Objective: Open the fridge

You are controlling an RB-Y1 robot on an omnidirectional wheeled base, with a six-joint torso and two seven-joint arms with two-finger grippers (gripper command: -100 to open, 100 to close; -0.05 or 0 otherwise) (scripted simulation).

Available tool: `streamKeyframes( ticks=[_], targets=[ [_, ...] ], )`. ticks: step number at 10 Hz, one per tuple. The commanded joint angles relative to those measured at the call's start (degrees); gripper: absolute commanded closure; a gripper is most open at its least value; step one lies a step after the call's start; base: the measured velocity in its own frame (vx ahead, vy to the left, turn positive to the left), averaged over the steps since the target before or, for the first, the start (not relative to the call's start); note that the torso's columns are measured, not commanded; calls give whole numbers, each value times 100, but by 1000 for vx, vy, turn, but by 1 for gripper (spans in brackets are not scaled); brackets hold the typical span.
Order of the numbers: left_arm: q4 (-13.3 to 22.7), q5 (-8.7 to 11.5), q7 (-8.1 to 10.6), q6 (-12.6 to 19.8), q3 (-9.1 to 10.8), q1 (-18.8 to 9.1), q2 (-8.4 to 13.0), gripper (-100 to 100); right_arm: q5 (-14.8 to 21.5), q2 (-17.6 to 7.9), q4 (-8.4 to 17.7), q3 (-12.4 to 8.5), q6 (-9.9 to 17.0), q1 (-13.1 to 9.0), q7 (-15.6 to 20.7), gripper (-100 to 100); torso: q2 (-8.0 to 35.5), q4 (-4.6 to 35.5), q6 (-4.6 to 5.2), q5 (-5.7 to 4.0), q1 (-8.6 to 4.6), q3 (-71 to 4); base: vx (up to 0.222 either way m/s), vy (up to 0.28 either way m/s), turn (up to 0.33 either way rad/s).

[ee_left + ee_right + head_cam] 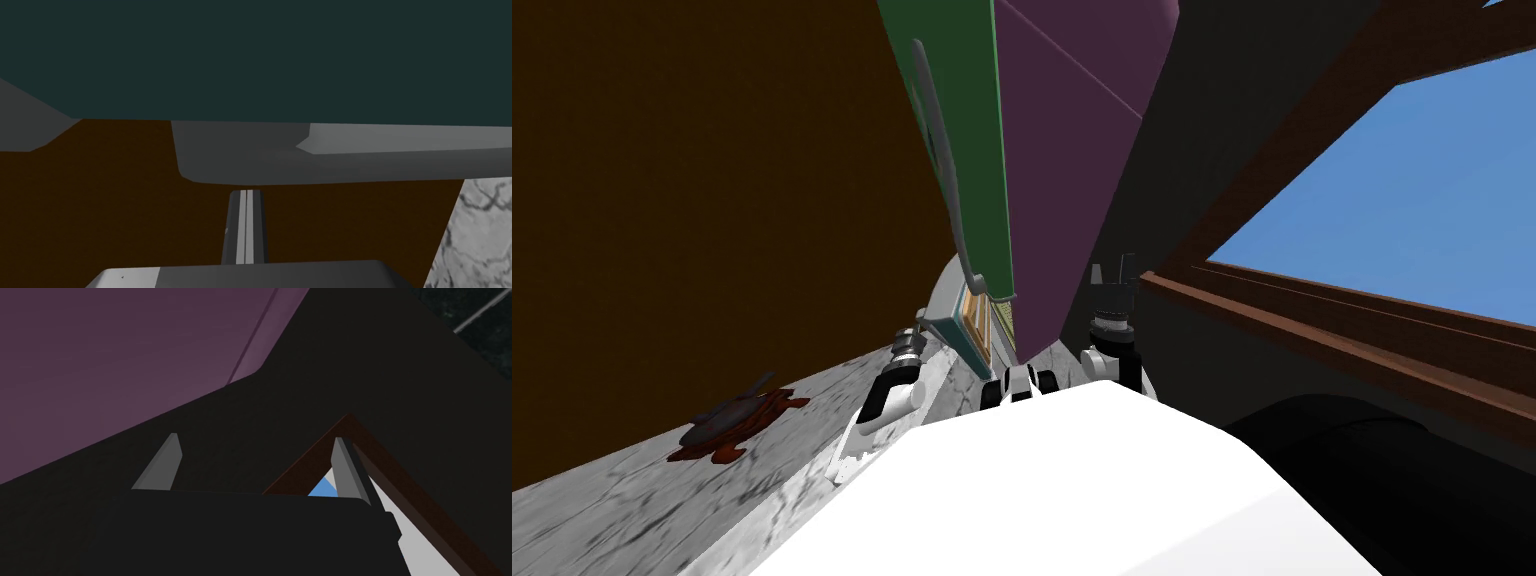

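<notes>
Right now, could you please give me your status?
Left claw shut, tips at long grey handle. Right claw open. Teal fridge door looks ajar. Dark red object on floor, apart.

Fridge (pixel 1072 150) stands ahead, window (pixel 1412 190) to its right.

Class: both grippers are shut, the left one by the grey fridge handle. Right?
No. The right gripper is open: the right wrist view shows its fingers wide apart. The left gripper is shut, by the grey handle.
</notes>
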Motion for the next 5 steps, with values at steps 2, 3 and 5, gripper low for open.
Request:
streamKeyframes(
  ticks=[2,3,5],
  targets=[
    [13,39,64,-37,-189,-202,175,100,0,1,0,0,0,0,0,0,35,2,-34,-5,-18,20,-86,273,-76],
    [76,73,109,-35,-269,-283,304,100,0,1,0,1,0,1,0,0,52,4,-50,-6,-24,29,-71,292,-155],
    [140,107,155,-33,-350,-364,432,100,0,0,0,0,0,0,0,0,57,3,-49,6,6,34,-85,324,-93]
  ],
)
